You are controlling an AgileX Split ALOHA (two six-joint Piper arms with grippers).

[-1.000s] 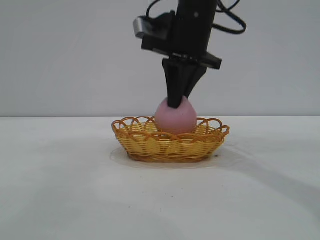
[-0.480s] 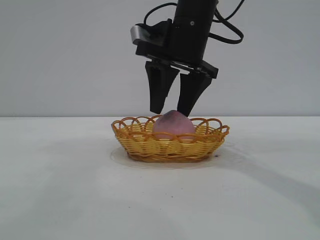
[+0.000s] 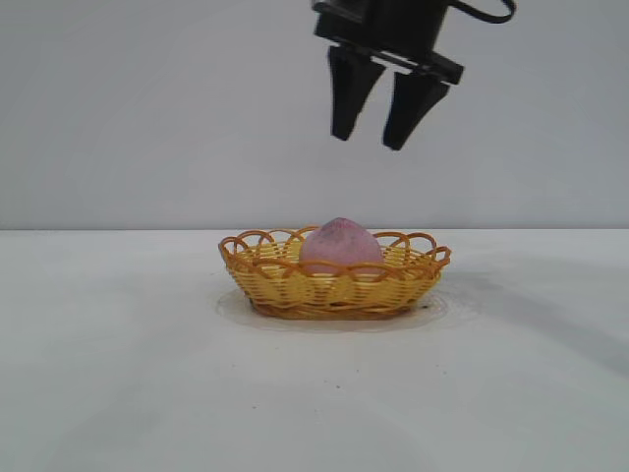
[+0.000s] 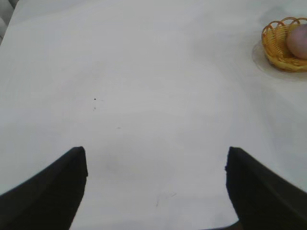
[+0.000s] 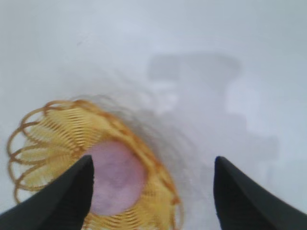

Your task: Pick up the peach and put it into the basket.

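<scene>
The pink-mauve peach (image 3: 340, 245) rests inside the yellow woven basket (image 3: 295, 283) with the orange looped rim, in the middle of the white table. High above it hangs my right gripper (image 3: 370, 143), open and holding nothing. From the right wrist I look down on the peach (image 5: 117, 177) and the basket (image 5: 53, 132), with my right gripper (image 5: 153, 165) well clear of both. Far off to the side my left gripper (image 4: 156, 158) stands open over bare table, with the basket (image 4: 276, 43) and peach (image 4: 298, 40) at the edge of its view.
The white table (image 3: 118, 374) stretches around the basket on all sides. A plain grey wall (image 3: 147, 108) stands behind it. A dark cable loops off the right arm at the top of the exterior view.
My right gripper opened and let go of the peach, which settled lower in the basket. The gripper then rose well above it and shifted slightly right. The left arm stayed still.
</scene>
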